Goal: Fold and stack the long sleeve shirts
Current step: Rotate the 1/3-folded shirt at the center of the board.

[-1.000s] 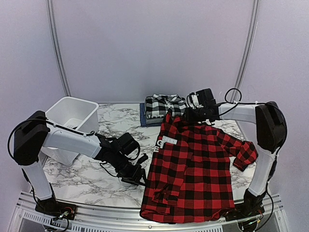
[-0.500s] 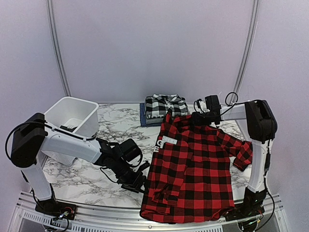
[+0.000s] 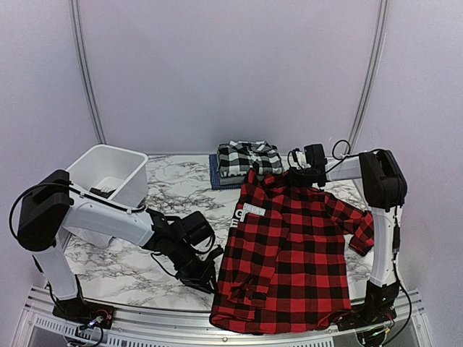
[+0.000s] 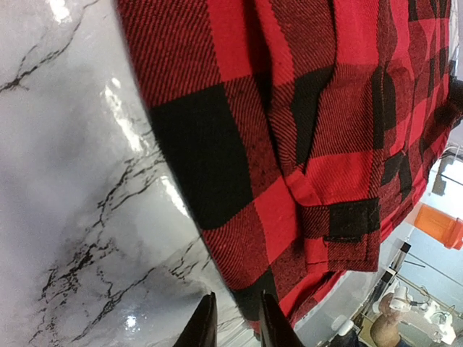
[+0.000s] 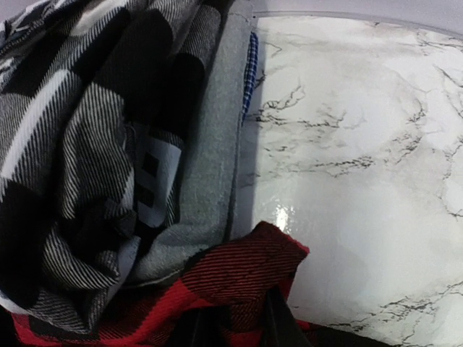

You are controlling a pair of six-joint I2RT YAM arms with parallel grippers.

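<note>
From above, the red-and-black check shirt (image 3: 289,253) lies spread open on the right half of the marble table (image 3: 173,188), its hem at the near edge. The left gripper (image 3: 208,275) sits low at the near left corner of the hem and the right gripper (image 3: 289,177) at the far collar. Holding opposite ends will probably let the pair carry one side across for a fold. The stack of folded shirts (image 3: 246,160) waits at the far edge, just beyond the collar, so a finished shirt has a short trip. The white tub (image 3: 134,189) stands well apart on the left.

At the left wrist, the jaws are drawn narrow, with the shirt's dark hem edge (image 4: 249,307) between them, not yet pinched.

At the right wrist, the jaws are closed on a raised peak of red cloth (image 5: 246,264). Just beyond lie the black-and-white plaid shirt (image 5: 72,144), a grey shirt (image 5: 206,144) and a sliver of blue shirt (image 5: 250,65).
</note>
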